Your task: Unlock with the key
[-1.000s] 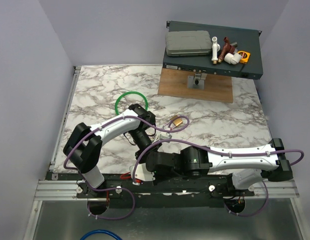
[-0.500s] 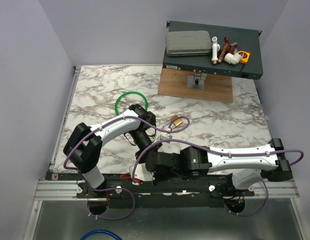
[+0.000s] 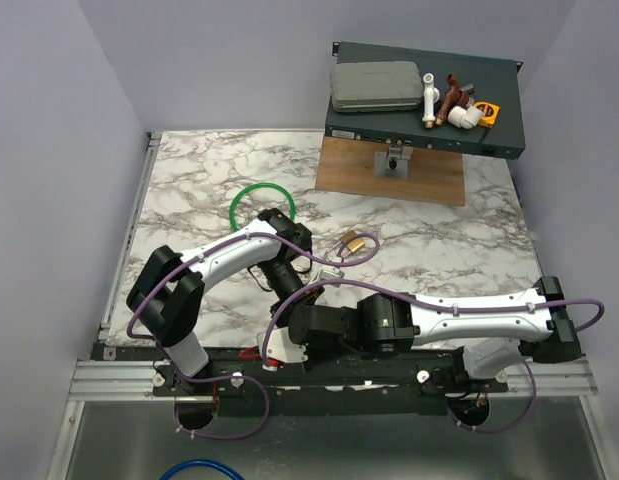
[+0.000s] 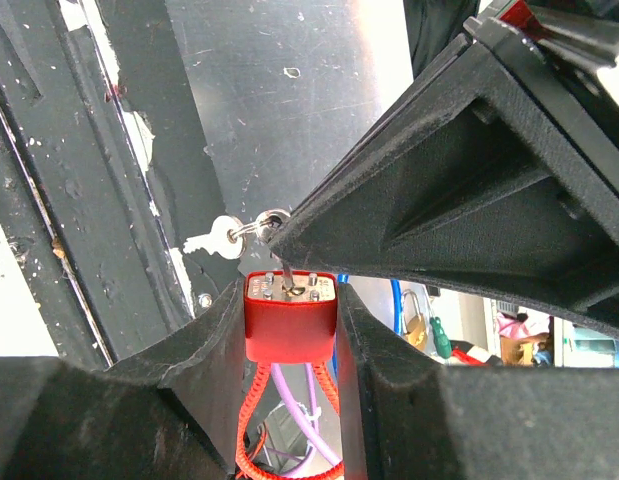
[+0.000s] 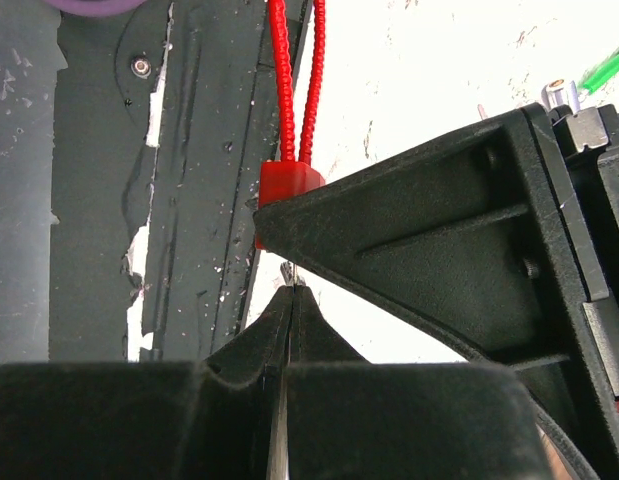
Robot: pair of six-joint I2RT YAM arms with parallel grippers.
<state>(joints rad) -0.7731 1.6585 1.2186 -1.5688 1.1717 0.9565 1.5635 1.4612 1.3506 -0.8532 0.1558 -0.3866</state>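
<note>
Where the two claws met: over the black rail (image 4: 49, 200) along the near edge of the surface (image 3: 189, 180), left of its middle.
Left claw (image 4: 289, 322): partly closed, its two fingers (image 4: 194, 350) pressed against opposite sides of a red block (image 4: 289, 335), which it held.
Right claw (image 5: 289, 292): fully closed, tips pinched together on the thin metal key (image 4: 285, 272); in its own wrist view only a sliver of metal showed at the tips.
Key: stood upright with its shaft touching the block's silver top face (image 4: 307, 287); how far it had entered could not be told.
Spare key (image 4: 225, 241): silver, stuck out to the left from a small ring (image 4: 274, 218) at the right claw's tip, clear of the block.
Red cord (image 5: 294, 80): a doubled strand that ran out of the block's other end.
Brass padlock (image 3: 355, 242): lay near the middle of the surface, well apart from both claws.
Green loop (image 3: 260, 206): lay flat on the surface, left of the padlock, partly hidden by the left arm.
Wooden board (image 3: 389, 175): sat at the far edge, right of the middle.
Dark box (image 3: 419, 120): stood above the board on a small stand, with a grey case and white pipe pieces on top.
</note>
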